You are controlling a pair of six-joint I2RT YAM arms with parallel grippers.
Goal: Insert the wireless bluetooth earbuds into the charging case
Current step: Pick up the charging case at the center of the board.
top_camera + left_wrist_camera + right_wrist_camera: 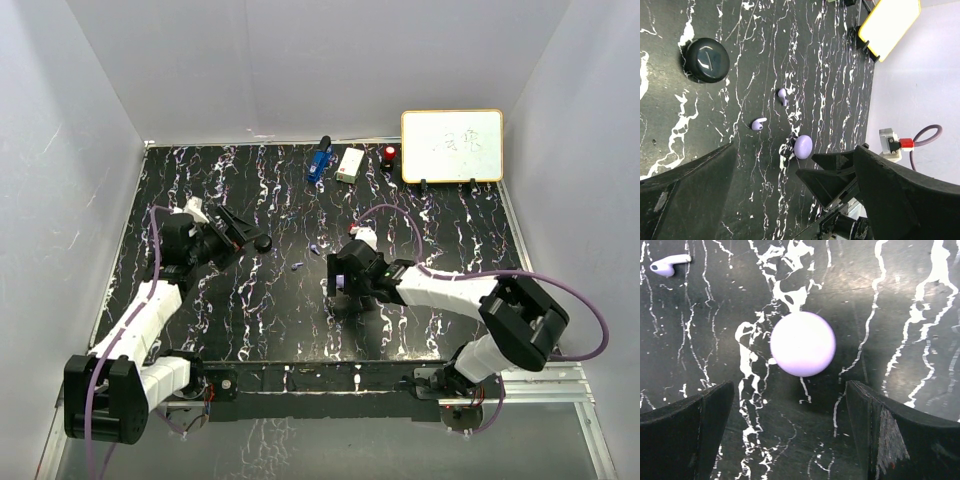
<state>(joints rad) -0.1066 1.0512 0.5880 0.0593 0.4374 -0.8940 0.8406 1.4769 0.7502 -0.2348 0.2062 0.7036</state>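
A closed lavender round case lies on the black marbled table just ahead of my right gripper, which is open and empty, one finger on each side below the case. The case also shows in the top view and the left wrist view. Two lavender earbuds lie loose on the table between the arms; one shows in the right wrist view. A closed black round case sits ahead of my left gripper, which is open and empty. No black earbud shows.
A small whiteboard stands at the back right. A blue gadget, a white box and a red-topped item sit along the back edge. White walls enclose the table.
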